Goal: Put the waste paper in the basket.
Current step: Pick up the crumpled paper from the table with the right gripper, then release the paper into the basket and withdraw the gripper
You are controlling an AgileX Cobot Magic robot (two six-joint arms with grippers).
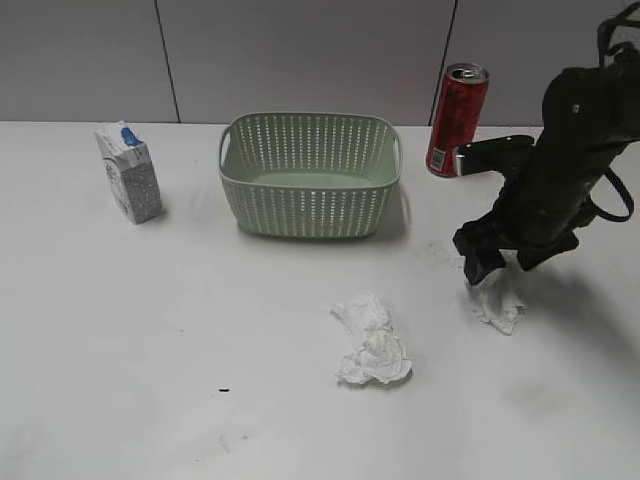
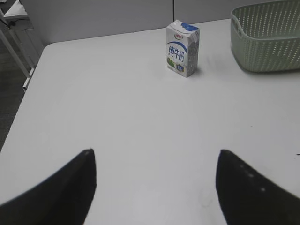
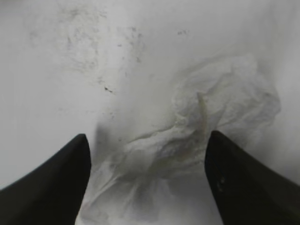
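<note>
Over the right-hand tissue wad (image 3: 206, 140) my right gripper (image 3: 147, 180) hangs spread; closing off-centre, I risk pinching only a loose edge and tearing it.

2 crumpled white paper wads lie on the table in front of the basket (image 1: 311, 175), both outside it: wad 1 (image 1: 372, 342) near the middle, wad 2 (image 1: 498, 300) well to its right. The basket is pale green, lattice-walled, upright, with nothing visible inside.
</note>
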